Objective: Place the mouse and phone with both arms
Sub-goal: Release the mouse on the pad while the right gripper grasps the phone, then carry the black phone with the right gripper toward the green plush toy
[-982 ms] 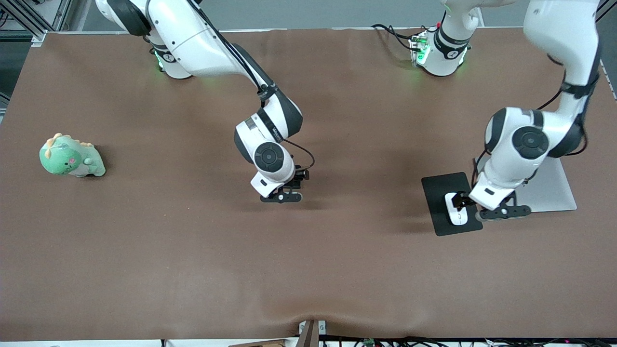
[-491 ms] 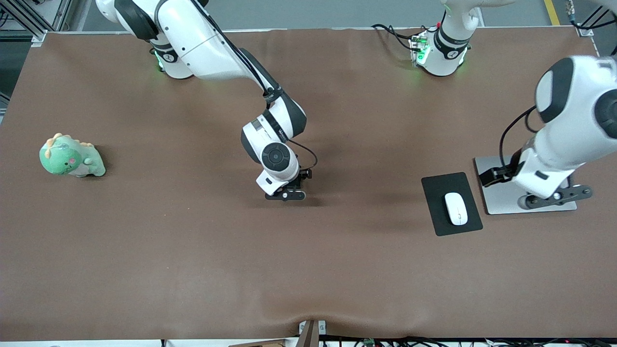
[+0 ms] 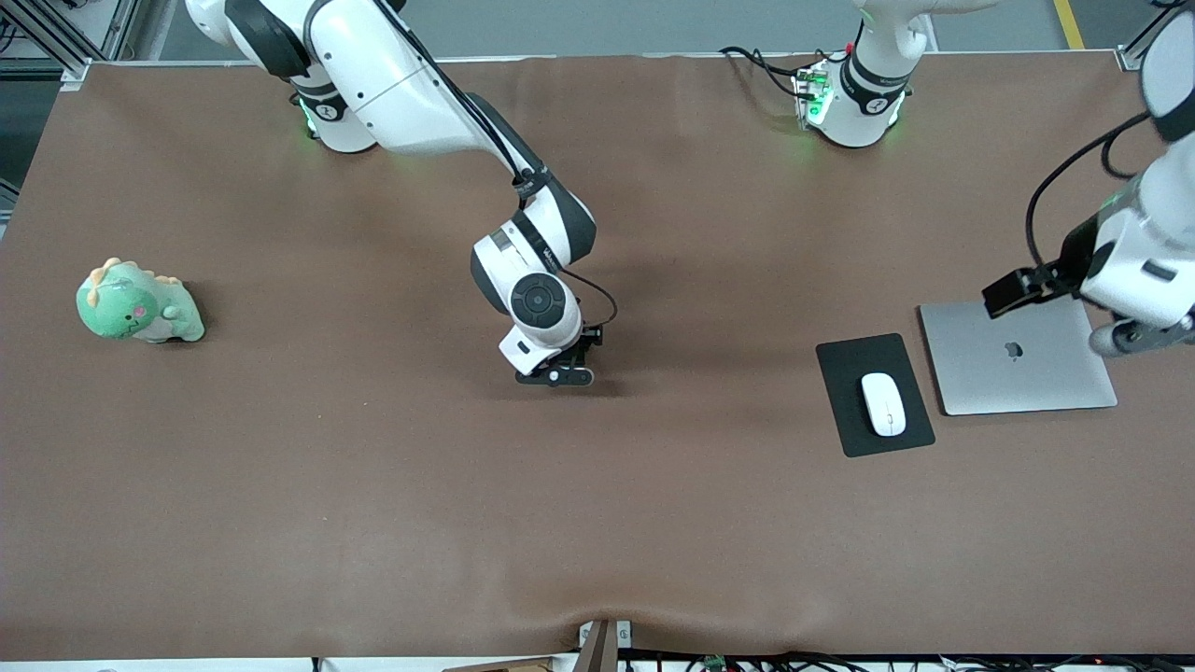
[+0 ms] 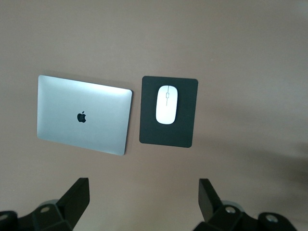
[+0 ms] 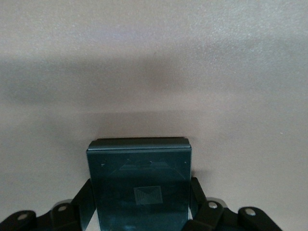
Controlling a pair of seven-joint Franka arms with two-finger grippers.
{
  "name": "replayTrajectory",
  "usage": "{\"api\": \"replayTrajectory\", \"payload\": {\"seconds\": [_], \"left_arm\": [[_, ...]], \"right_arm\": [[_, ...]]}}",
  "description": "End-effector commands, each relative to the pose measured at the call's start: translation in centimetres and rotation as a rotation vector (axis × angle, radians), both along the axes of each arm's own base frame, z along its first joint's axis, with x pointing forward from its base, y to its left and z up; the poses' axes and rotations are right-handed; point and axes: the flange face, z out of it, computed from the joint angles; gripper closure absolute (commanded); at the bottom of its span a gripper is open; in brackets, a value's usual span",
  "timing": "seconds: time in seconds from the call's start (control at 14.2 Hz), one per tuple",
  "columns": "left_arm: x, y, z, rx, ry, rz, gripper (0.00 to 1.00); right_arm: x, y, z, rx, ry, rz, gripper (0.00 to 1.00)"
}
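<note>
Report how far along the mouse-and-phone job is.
Done: the mouse lies on the black mouse pad beside the closed laptop, and the left tool is open, up over the table near the laptop. In hand: the right tool grips the phone low over mid-table. Left: setting the phone down and releasing it.

Closed laptop (image 3: 1018,357), mouse pad (image 3: 846,369), dinosaur plush (image 3: 137,302).

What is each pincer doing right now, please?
Left pincer: open, empty, above the laptop.
Right pincer: shut on the phone, over the table's middle.
</note>
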Motion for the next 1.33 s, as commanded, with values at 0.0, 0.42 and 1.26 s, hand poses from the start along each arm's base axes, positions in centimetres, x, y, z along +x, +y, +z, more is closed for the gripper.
{"api": "replayTrajectory", "payload": {"seconds": [0.0, 0.42, 1.26], "left_arm": [[-2.4, 0.4, 3.4, -0.017, -0.02, -0.064, 0.0], [-4.1, 1.5, 4.8, -0.019, -0.024, -0.123, 0.0], [-5.1, 4.1, 3.4, -0.038, -0.033, -0.142, 0.0]], "right_arm": [[0.5, -0.2, 1.2, 0.012, 0.003, -0.032, 1.0], [2.1, -1.5, 6.0, 0.003, 0.038, -0.057, 1.0], [8.0, -19.8, 16.3, 0.006, 0.066, -0.242, 1.0]]}}
